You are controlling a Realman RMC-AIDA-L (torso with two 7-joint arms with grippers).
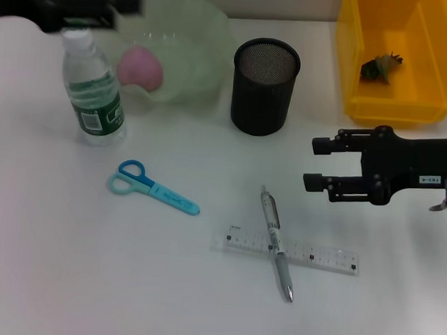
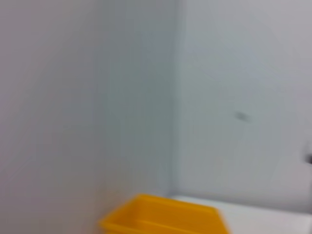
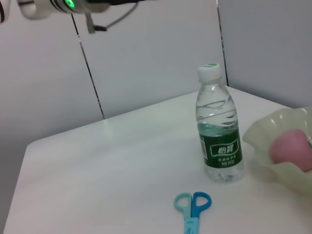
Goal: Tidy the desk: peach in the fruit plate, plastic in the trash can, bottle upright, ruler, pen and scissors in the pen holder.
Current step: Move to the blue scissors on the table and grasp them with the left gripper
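White surface (image 1: 65, 279) fills the head view, backed by pale grey walls, and it carries one of each thing. One peach (image 1: 141, 65) lies in the one pale green fruit plate (image 1: 205, 37) at the far left. One bottle (image 1: 92, 87) with a white cap and green label stands upright just in front of that plate; the right wrist view shows it standing beside the plate too. One black mesh pen holder (image 1: 264, 86) stands to the right of the plate, and nothing shows sticking out of it. One yellow trash can (image 1: 351, 61) sits at the far right, with one small dark scrap of plastic (image 1: 380, 66) lying on its floor. One pair of blue scissors (image 1: 152, 187) lies flat in front of the bottle, well apart from the holder. One pen (image 1: 275, 239) lies across one clear ruler (image 1: 286, 254), touching it, the two forming a cross nearer the front edge.

Two arms show. The right gripper (image 1: 315, 164) hangs above the surface to the right of the pen and in front of the trash can, its two fingers (image 1: 325, 146) spread apart with nothing between them. The left gripper (image 1: 123, 2) is a dark blur at the far left corner, over the plate's rim and above the bottle cap; whether its fingers are open or closed I cannot tell
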